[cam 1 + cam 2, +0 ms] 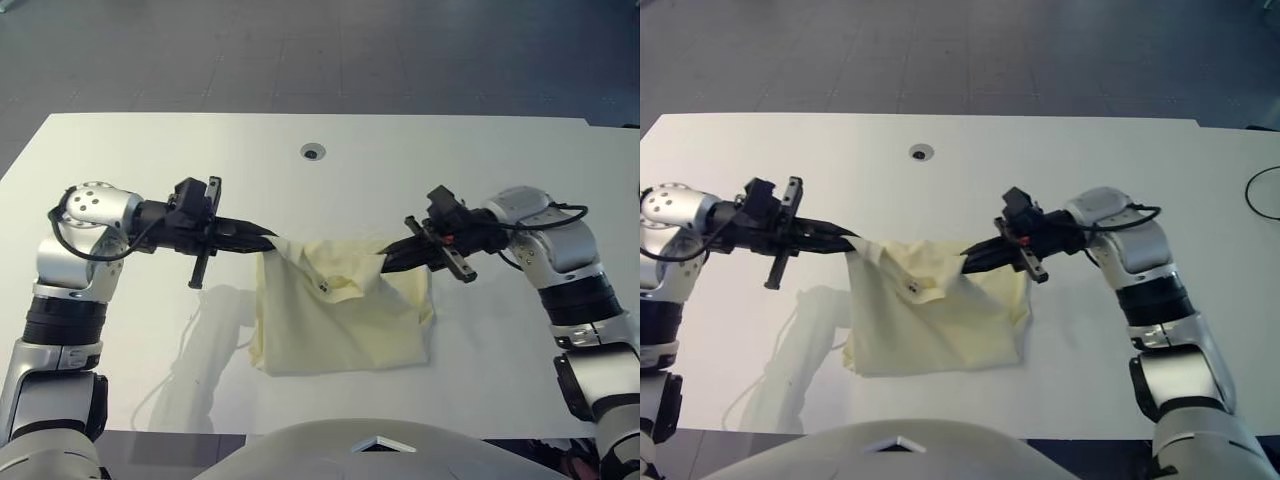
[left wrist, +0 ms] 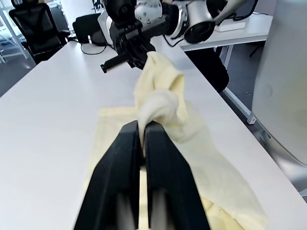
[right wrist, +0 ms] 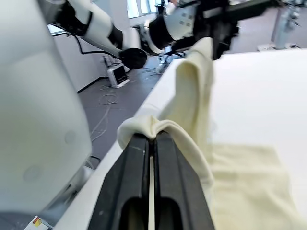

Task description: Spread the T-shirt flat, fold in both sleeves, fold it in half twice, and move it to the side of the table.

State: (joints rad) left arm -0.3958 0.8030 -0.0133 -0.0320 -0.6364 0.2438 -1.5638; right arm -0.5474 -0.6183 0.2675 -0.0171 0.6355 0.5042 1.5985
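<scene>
A pale yellow T-shirt (image 1: pixel 345 320) hangs above the near middle of the white table (image 1: pixel 300 190), its lower part resting on the tabletop. My left gripper (image 1: pixel 268 241) is shut on the shirt's upper left corner, seen close in the left wrist view with cloth (image 2: pixel 158 103) bunched at the fingertips. My right gripper (image 1: pixel 388 260) is shut on the upper right corner, where a fold of cloth (image 3: pixel 158 127) is pinched. The top edge sags between the two grippers, with the collar (image 1: pixel 325 285) drooping forward.
A round cable hole (image 1: pixel 313 152) sits in the table's far middle. A black cable (image 1: pixel 1262 190) lies at the right edge. Bare tabletop extends left, right and beyond the shirt. Office chairs (image 2: pixel 36 26) stand off the table behind the far arm.
</scene>
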